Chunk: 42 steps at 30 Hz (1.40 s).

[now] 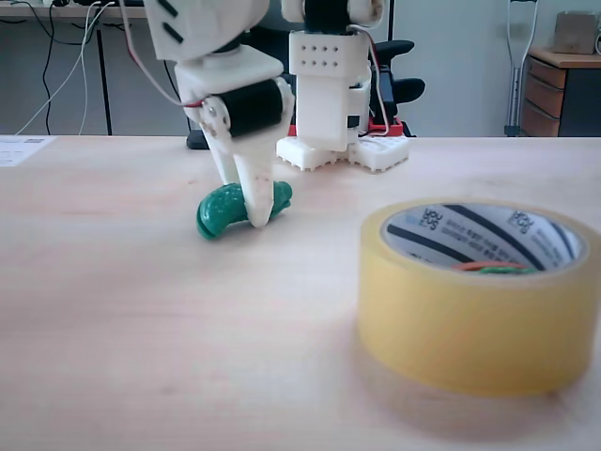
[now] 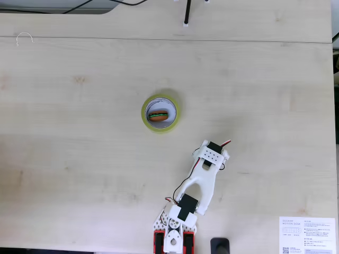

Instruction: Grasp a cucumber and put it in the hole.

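Your pincer (image 1: 255, 209) is down at the desk (image 1: 141, 310) and pinching the cucumber (image 1: 222, 209) about its middle: in the low fixed view one white finger crosses the front of it, with green showing on both sides. The cucumber lies on the wood, or only just clear of it (the angle does not settle which), well apart from the tape roll (image 1: 474, 319), which stands nearer this camera and to the right.

In the fixed view from above, the arm's wrist (image 2: 211, 157) covers the pincer and the cucumber alike, and the tape roll (image 2: 172, 125) sits up and to the left of it. The hole (image 2: 153, 107) already holds an orange piece with a green bit (image 2: 158, 116).

As to handling, you may judge the cucumber light and stiff, a small plastic thing that will not give under the fingers. Its skin is glossy, so it is likely to be slippery, though the bumps should offer some bite. Its curve means that a grip near either end would let it swing or pivot; the middle, where you have it, looks the sound place. Hold firmly rather than hard, since a rounded, shiny body tends to squirt out of a tight squeeze. The hole seems wide enough, but with the orange piece inside, the cucumber will probably come to rest on or beside it.
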### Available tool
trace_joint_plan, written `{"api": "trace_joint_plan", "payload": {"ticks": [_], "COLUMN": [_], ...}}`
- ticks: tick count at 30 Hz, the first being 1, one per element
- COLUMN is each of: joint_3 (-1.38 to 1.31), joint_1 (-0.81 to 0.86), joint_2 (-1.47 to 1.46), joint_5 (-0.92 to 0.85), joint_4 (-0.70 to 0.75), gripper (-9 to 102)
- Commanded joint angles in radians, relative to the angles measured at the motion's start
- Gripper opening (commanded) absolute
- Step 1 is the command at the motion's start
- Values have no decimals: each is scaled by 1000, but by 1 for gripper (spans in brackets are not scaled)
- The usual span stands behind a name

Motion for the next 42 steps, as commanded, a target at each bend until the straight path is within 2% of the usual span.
{"api": "trace_joint_plan", "payload": {"ticks": [1,13,26,32,42], "joint_3": [-94,-244,-483,-505,-505], "joint_1": [3,2,-31,-120,-364], "joint_2": [77,202,304,385,419], "joint_5": [-5,-40,-155,-172,-164], "joint_4": [14,198,327,334,313], "gripper": [2,1,1,1,1]}}
